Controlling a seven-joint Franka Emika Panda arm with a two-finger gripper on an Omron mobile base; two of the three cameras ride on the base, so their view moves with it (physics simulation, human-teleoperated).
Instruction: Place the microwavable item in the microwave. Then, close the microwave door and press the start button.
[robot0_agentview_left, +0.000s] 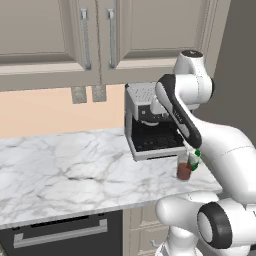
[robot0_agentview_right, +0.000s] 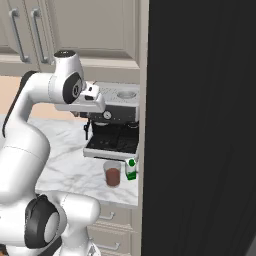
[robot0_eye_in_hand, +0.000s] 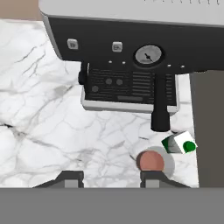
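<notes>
The microwavable item, a small clear cup (robot0_agentview_right: 113, 175) with red-brown contents, stands on the marble counter (robot0_agentview_left: 65, 170) near its right end, just in front of the coffee machine's drip tray. From the left base view the cup (robot0_agentview_left: 184, 171) sits beside my forearm. My gripper (robot0_eye_in_hand: 111, 178) hangs high above the counter, open, with bare marble between its fingertips. Seen from above in the hand view, the cup (robot0_eye_in_hand: 152, 162) lies just past the right fingertip (robot0_eye_in_hand: 151, 177). The microwave and its door are out of view.
A silver-and-black coffee machine (robot0_agentview_right: 115, 120) stands against the wall behind the cup. A small green-topped white item (robot0_agentview_right: 131, 169) stands right beside the cup. The tall black fridge (robot0_agentview_right: 200, 125) bounds the counter on the right. Wall cabinets (robot0_agentview_left: 65, 35) hang overhead.
</notes>
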